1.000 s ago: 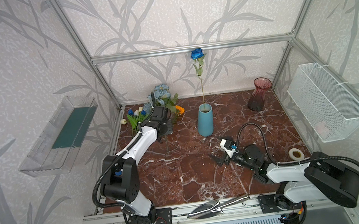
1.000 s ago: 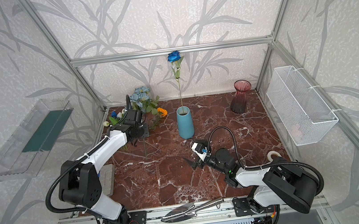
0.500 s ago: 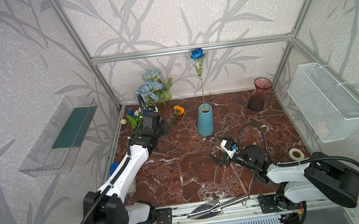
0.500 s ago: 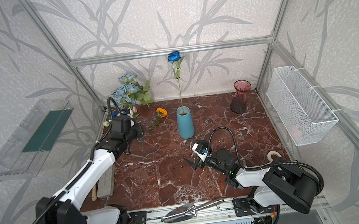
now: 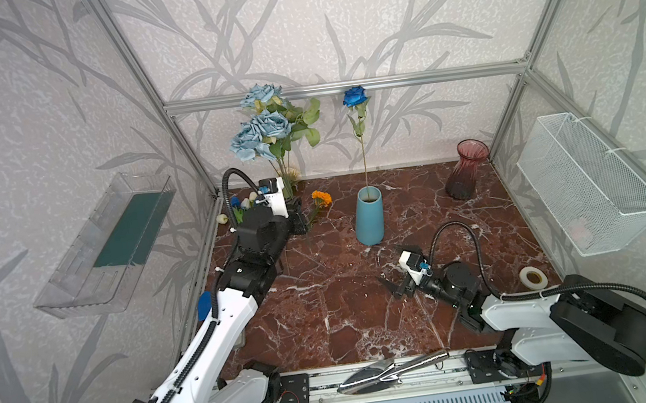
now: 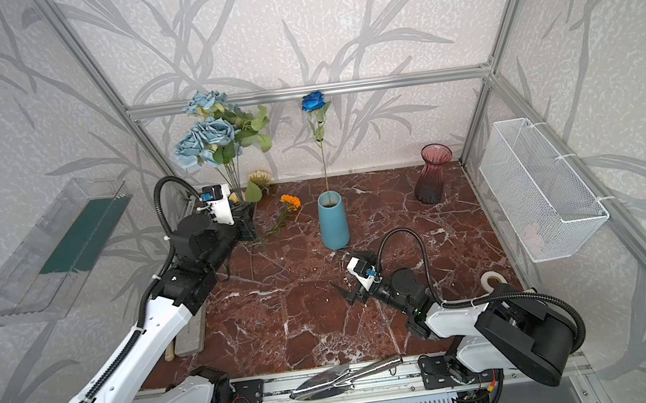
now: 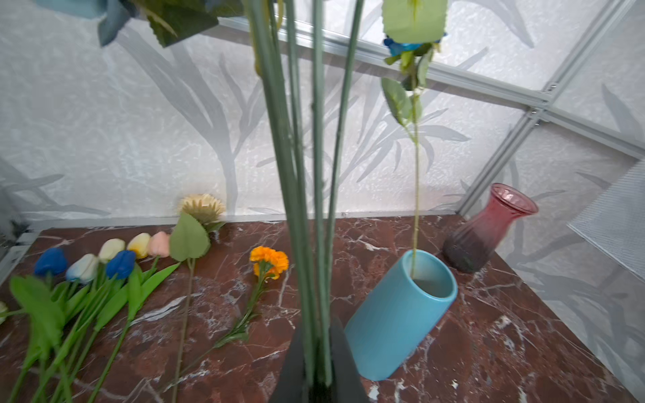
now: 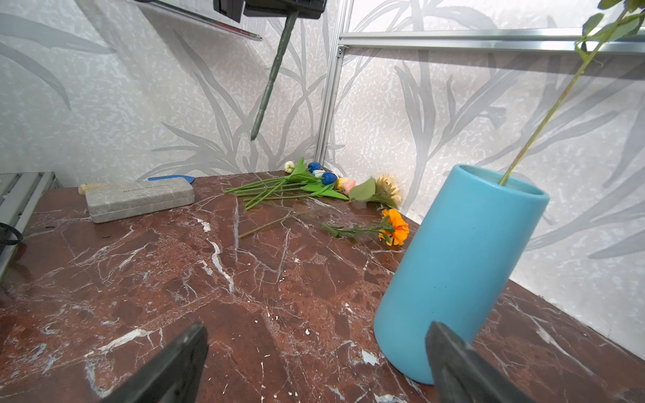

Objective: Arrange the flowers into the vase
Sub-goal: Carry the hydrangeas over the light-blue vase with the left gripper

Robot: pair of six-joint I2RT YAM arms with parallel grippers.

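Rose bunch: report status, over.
Left gripper shut on dusty-blue rose bunch, held upright. Right gripper open near blue vase. Dark blue rose already inside. Nothing blocking.

Robot lab cell: aluminium frame (image 5: 341,87), wallpapered panels (image 5: 332,21), marble-look tabletop (image 5: 327,319), two bench-mounted arms (image 5: 227,323).

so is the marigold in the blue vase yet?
No, the orange marigold lies flat on the marble table, apart from the blue vase.
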